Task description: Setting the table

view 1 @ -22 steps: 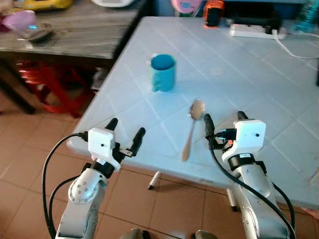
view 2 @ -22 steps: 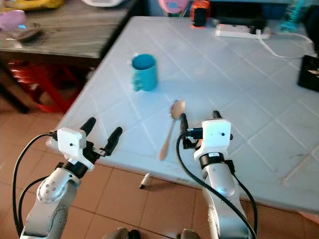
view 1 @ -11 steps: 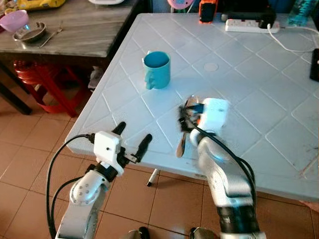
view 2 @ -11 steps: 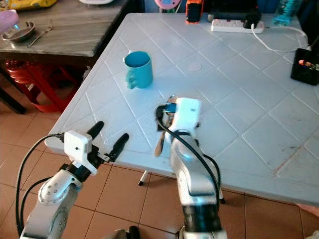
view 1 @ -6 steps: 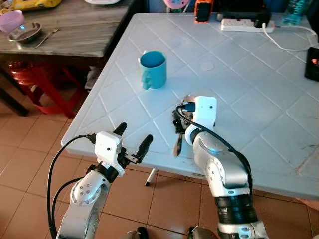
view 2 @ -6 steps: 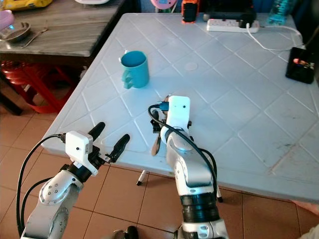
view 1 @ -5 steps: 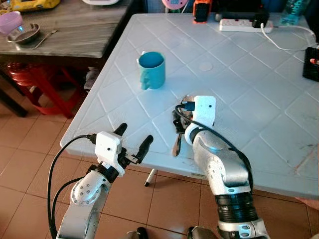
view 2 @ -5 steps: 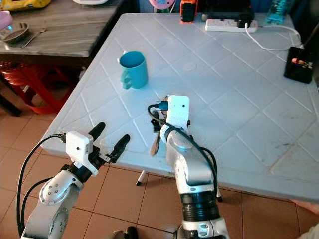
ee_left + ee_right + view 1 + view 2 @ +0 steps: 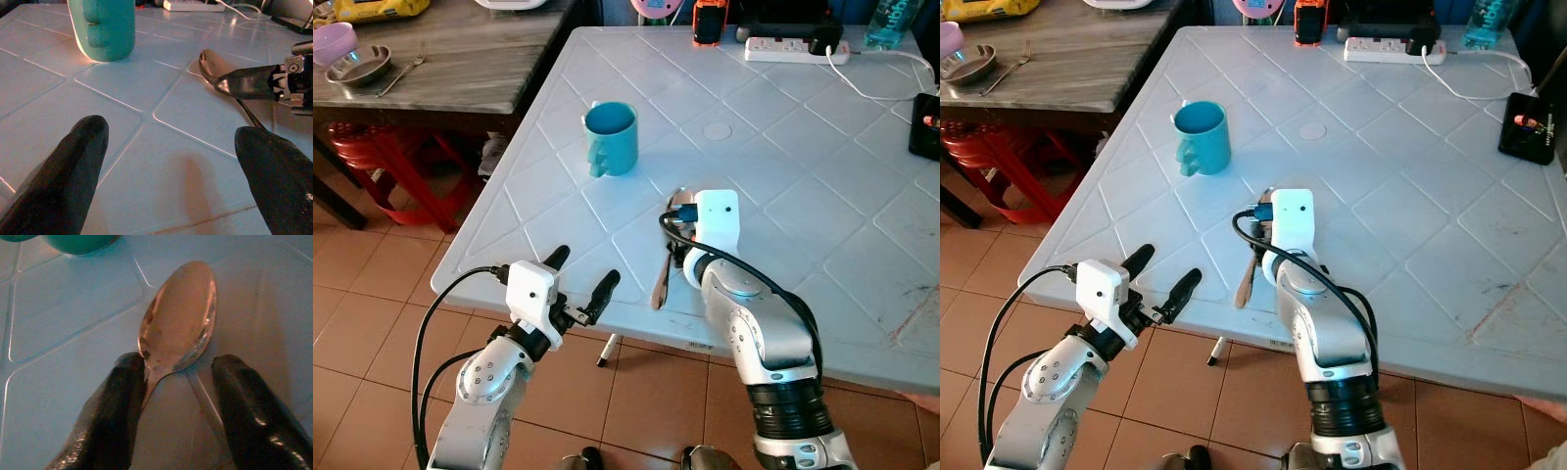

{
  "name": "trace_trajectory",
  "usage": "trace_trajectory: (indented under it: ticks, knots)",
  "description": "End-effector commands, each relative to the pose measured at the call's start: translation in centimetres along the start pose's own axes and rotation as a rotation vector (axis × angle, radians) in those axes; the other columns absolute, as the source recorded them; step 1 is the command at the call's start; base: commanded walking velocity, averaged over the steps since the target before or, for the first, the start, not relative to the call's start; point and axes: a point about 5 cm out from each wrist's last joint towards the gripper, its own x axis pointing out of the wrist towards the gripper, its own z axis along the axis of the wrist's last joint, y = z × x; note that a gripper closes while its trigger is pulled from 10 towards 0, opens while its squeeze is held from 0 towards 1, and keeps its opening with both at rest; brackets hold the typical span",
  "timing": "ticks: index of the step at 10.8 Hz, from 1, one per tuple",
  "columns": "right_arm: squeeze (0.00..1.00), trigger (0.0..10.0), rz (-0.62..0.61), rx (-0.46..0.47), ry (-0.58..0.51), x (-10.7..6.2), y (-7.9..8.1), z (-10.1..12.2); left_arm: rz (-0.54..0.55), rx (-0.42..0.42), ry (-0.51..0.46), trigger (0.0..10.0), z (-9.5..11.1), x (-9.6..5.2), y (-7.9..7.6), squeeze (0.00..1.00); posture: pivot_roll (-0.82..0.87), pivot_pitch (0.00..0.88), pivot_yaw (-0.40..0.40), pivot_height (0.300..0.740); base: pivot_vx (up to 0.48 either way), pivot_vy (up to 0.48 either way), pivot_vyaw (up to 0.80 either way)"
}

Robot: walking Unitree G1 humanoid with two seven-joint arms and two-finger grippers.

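A metal spoon [image 9: 662,272] lies on the white plastic table [image 9: 822,186], bowl pointing away from me. My right gripper [image 9: 683,217] is lowered over it. In the right wrist view the two fingers [image 9: 117,416] stand open on either side of the spoon's neck, just behind the bowl [image 9: 178,318]. The fingertip on one side touches the neck and the other is apart from it. A blue mug [image 9: 611,137] stands upright further back to the left. My left gripper [image 9: 579,278] hovers open at the table's front left edge, holding nothing.
A white power strip [image 9: 788,47] with its cable, an orange-black device [image 9: 708,22] and a black box [image 9: 928,122] sit at the far and right edges. A wooden side table [image 9: 460,69] with a metal bowl [image 9: 357,61] stands left, over red stools [image 9: 382,157].
My right gripper moved from the right of the spoon left and down onto it, and in the last half second settled around its neck. The left gripper has moved a little to the right.
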Motion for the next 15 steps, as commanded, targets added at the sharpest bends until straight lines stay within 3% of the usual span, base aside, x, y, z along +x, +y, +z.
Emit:
trace_trajectory:
  ticks: [1, 4, 5, 9, 13, 14, 15]
  knots:
    - [0.0, 0.0, -0.025, -0.016, 0.201, 0.2, -0.5, -4.0, -0.004, -0.004, 0.025, 10.0, -0.4, -0.1, 0.1, 0.0, -0.1, 0.227, 0.112, 0.74, 0.0, 0.0, 0.0]
    - [0.0, 0.0, -0.049, -0.02, 0.203, 0.4, -1.4, -4.2, -0.002, -0.004, 0.032, 10.0, -0.5, -0.1, 0.0, 0.0, -0.1, 0.222, 0.107, 0.74, 0.0, 0.0, 0.0]
    - [0.0, 0.0, -0.075, -0.069, 0.18, 0.5, -2.5, -3.9, 0.0, -0.005, 0.035, 10.0, -0.5, -0.1, 0.0, 0.0, -0.1, 0.221, 0.108, 0.74, 0.0, 0.0, 0.0]
    - [0.0, 0.0, -0.141, -0.11, 0.145, 1.3, -5.6, -3.2, -0.001, -0.002, 0.045, 10.0, -0.7, 0.0, -0.1, 0.0, -0.09, 0.222, 0.113, 0.74, 0.0, 0.0, 0.0]
    - [0.0, 0.0, -0.141, -0.185, 0.057, 2.7, -7.2, -1.4, 0.004, 0.006, 0.052, 10.0, -0.6, 0.0, 0.0, 0.0, -0.08, 0.229, 0.126, 0.74, 0.0, 0.0, 0.0]
    - [0.0, 2.7, -0.099, -0.151, -0.033, 2.7, -6.8, -0.1, 0.006, 0.01, 0.049, 10.0, -0.5, 0.0, 0.1, 0.0, -0.07, 0.232, 0.128, 0.74, 0.0, 0.0, 0.0]
    - [0.0, 10.0, -0.086, -0.097, -0.105, 2.3, -6.5, 0.9, 0.011, 0.01, 0.042, 10.0, -0.3, 0.1, 0.2, 0.0, -0.07, 0.231, 0.129, 0.74, 0.0, 0.0, 0.0]
